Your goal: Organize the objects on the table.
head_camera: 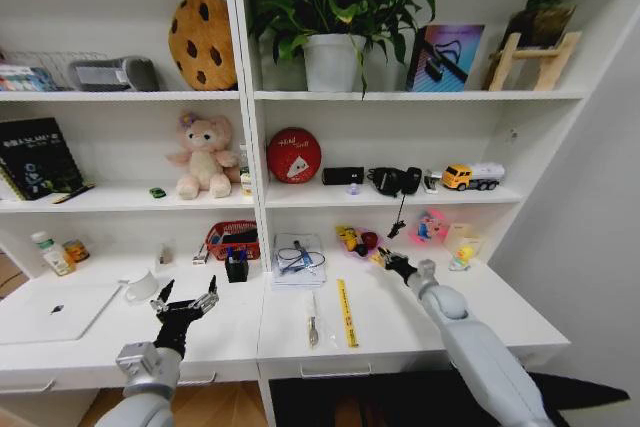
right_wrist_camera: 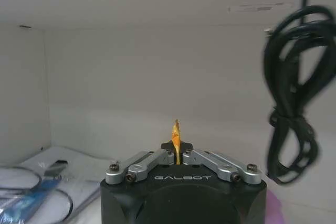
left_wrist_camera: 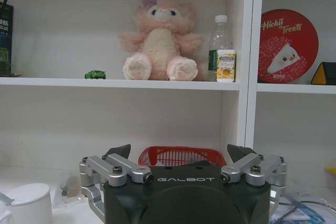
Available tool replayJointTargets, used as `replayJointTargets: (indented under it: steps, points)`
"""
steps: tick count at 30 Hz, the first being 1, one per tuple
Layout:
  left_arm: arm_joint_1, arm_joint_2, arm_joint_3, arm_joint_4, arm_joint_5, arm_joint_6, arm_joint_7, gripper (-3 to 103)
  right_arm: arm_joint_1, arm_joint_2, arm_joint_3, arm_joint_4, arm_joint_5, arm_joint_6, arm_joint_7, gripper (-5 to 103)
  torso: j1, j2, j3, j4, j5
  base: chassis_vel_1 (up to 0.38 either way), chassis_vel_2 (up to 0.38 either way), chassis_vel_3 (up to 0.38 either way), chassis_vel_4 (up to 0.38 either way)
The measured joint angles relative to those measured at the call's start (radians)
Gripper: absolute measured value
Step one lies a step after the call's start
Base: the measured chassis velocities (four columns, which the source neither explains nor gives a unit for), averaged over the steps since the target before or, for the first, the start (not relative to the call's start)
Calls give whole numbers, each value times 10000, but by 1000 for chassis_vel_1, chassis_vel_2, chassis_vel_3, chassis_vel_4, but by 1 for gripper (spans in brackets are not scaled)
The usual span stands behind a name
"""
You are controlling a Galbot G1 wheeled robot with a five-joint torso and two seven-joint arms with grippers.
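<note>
On the white table [head_camera: 400, 332] lie a silver laptop [head_camera: 50, 312], a white mug [head_camera: 140, 287], a pen [head_camera: 312, 319] and a yellow ruler [head_camera: 346, 312]. A small can [head_camera: 76, 250] stands at the back left. A tiny green toy car [left_wrist_camera: 95, 74] sits on the shelf beside the teddy bear. My left gripper [head_camera: 185, 305] hovers open over the desk next to the mug [left_wrist_camera: 29, 203], nothing between its fingers. My right gripper [head_camera: 392, 263] is low at the back of the desk, shut on a small yellow-orange piece [right_wrist_camera: 176, 132].
A red basket [head_camera: 233, 240], a black pen holder [head_camera: 237, 267] and a clear pouch of cables [head_camera: 298, 257] stand against the back. Colourful small toys [head_camera: 356, 240] lie by the right gripper. A black cable [right_wrist_camera: 289, 103] hangs close to it. Shelf boards overhang the desk.
</note>
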Motion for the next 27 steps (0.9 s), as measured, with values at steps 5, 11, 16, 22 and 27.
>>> replayJointTargets:
  steps: [5, 11, 16, 22, 27]
  points:
    - [0, 0, 1, 0, 0, 0, 1, 100, 1271, 872, -335, -1825, -249, 448, -176, 2, 1, -1, 1, -2, 3, 0, 0, 0, 0]
    - [0, 0, 1, 0, 0, 0, 2, 100, 2039, 1540, -240, -3100, -634, 821, 280, 2, 1, -1, 1, -2, 3, 0, 0, 0, 0]
    - [0, 0, 1, 0, 0, 0, 1, 100, 1966, 1625, -6, -3038, -952, 552, 1241, 0, 0, -1, -1, -5, 4, 0, 0, 0, 0]
    - [0, 0, 1, 0, 0, 0, 1, 100, 1730, 1474, 35, -2743, -1129, 457, 1385, 15, 0, 0, -1, -7, 4, 0, 0, 0, 0]
    - [0, 0, 1, 0, 0, 0, 2, 100, 1658, 1401, 35, -2604, -1172, 621, 1494, 36, -1, 0, -1, -3, 5, 0, 0, 0, 0]
